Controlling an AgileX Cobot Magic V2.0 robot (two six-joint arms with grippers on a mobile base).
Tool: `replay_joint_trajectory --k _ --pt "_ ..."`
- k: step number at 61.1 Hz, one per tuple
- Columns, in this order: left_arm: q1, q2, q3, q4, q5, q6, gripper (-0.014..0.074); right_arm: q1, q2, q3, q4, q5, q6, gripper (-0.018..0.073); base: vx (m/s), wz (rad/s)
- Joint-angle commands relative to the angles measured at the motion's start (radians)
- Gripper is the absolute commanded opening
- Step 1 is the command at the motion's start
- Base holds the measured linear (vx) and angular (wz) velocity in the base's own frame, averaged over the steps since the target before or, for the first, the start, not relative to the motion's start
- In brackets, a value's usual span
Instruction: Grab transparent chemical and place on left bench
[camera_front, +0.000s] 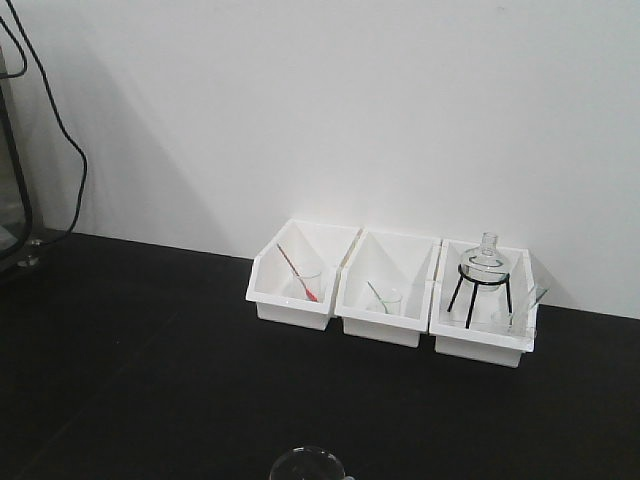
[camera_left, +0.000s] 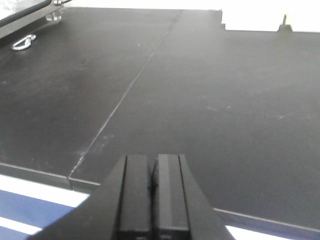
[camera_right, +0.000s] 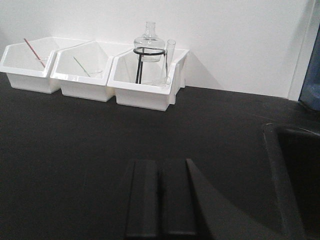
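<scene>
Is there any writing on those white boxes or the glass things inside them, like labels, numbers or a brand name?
None can be read in any view.
The three white bins have plain fronts with no label.
The glass flask on the black stand and the test tube show no legible marks; if they carry fine graduations, these are too small to tell.
The black bench shows only scratches and a seam.

A black bench is seen running up to the white wall. Three white bins are lined up side by side on it at the back, touching each other. A seam can be made out across the benchtop.
</scene>
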Motion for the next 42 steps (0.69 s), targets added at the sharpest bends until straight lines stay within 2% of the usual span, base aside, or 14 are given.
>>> replay_joint_trajectory --k 1,42 --pt "-0.002 -0.019 0.016 -0.001 -0.078 -0.008 -0.0003 -0.007 -0.009 0.01 0.029 -0.094 -0.01 -0.0007 0.0 0.0" --pt "-0.002 -0.019 0.016 -0.001 -0.078 -0.008 -0.0003 -0.007 -0.009 0.009 0.036 -0.081 -0.01 -0.0007 0.0 0.0"
